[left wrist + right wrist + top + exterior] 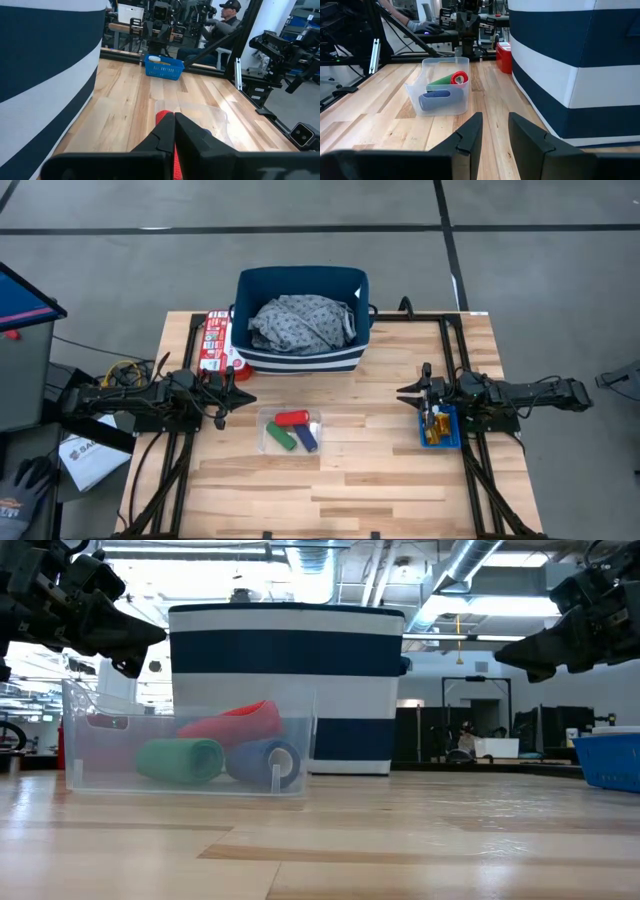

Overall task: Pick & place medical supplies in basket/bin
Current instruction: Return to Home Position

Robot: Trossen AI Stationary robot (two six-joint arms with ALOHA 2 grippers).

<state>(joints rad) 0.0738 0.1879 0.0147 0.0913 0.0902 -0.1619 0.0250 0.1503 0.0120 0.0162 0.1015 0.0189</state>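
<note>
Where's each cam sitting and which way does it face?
High: overhead, straight down on wooden table; left arm and right arm show.
Low: tabletop level, facing clear plastic tray, navy striped fabric basket; arms overhead.
Left wrist: toward small blue plastic bin; own jaws shut.
Right wrist: toward tray, basket; own jaws apart.
All share basket.

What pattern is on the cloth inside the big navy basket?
The cloth is grey with small dark dots, clearest in the high view.
</note>
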